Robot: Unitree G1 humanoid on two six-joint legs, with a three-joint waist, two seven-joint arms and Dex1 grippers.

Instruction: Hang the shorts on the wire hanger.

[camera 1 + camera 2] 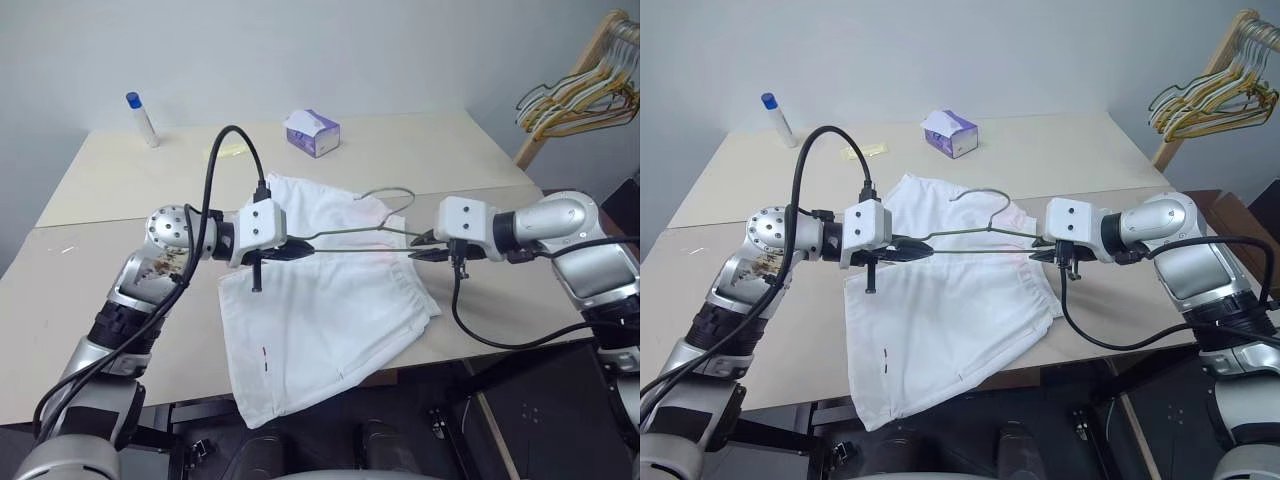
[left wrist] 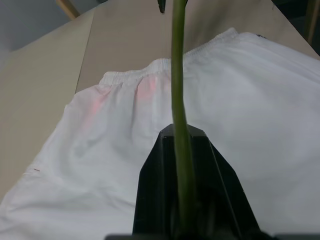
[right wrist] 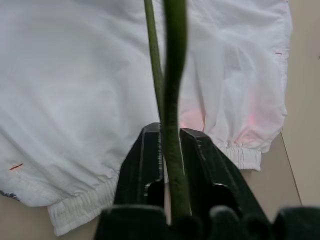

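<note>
Left wrist view looks along the left gripper (image 2: 187, 145), whose black fingers (image 2: 160, 175) are clamped on the olive wire of the hanger (image 2: 177, 75); the wire runs away over the shorts (image 2: 250, 115), and here the pink tint by the gathered waistband is plain. Right wrist view gives the matching close-up: the right gripper (image 3: 170, 145) is closing on the hanger's other end, with two strands of wire leading off above the white cloth and the elastic hem lying just past the fingers. The head views add what the wrist cameras miss: both grippers face each other and hold the hanger level between them, lifted above the shorts, its small hook pointing toward the far side of the table (image 1: 100, 170). The shorts lie flat on the table beneath, one corner drooping over the near edge. Farther back sit a tissue box (image 1: 312, 133) and a blue-capped tube (image 1: 141, 118), and a bunch of hangers (image 1: 580, 95) hangs off to the right.
</note>
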